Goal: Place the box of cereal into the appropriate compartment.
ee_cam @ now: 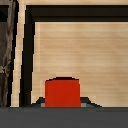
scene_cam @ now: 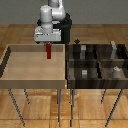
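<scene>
The box of cereal (scene_cam: 48, 51) is a small, narrow red box hanging upright from my gripper (scene_cam: 48, 45), above the far part of the light wooden bin (scene_cam: 10, 60). The gripper is shut on its upper end. In the wrist view the red box (ee_cam: 62, 92) fills the space between my fingers, with the light bin floor (ee_cam: 75, 50) below it. The dark bin with compartments (scene_cam: 70, 67) stands at the exterior view's right; part of its dark wall (ee_cam: 6, 60) shows in the wrist view.
Small grey objects (scene_cam: 84, 73) sit in several compartments of the dark bin, another one (scene_cam: 115, 69) farther toward the exterior view's right. Both bins stand on thin metal legs (scene_cam: 60, 102) over a wooden floor. The robot base (scene_cam: 55, 20) is behind the bins.
</scene>
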Robot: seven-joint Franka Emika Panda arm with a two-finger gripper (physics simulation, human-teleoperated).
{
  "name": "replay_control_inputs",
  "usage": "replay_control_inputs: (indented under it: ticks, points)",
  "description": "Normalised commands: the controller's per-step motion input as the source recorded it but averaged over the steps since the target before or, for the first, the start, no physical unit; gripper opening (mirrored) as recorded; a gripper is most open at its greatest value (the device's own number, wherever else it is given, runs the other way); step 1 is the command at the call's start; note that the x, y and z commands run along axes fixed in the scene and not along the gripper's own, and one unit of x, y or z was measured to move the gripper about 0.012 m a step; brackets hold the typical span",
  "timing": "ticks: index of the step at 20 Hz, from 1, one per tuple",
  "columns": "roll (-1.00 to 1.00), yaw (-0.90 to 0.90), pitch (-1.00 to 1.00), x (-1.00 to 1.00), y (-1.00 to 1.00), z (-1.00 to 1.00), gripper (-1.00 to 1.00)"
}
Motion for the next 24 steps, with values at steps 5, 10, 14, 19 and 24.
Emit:
replay_control_inputs:
  ticks: [5, 10, 14, 19, 24]
  points:
    - [0.00, 0.00, 0.00, -0.20, 0.00, 0.60, -1.00]
    - [0.00, 0.00, 0.00, -1.00, 0.07, 0.00, -1.00]
    - [0.00, 0.00, 0.00, 0.00, 0.50, 0.00, -1.00]
    - [0.00, 0.00, 0.00, 0.00, 1.00, 0.00, -1.00]
    - [0.00, 0.00, 0.00, 0.00, 1.00, 0.00, -1.00]
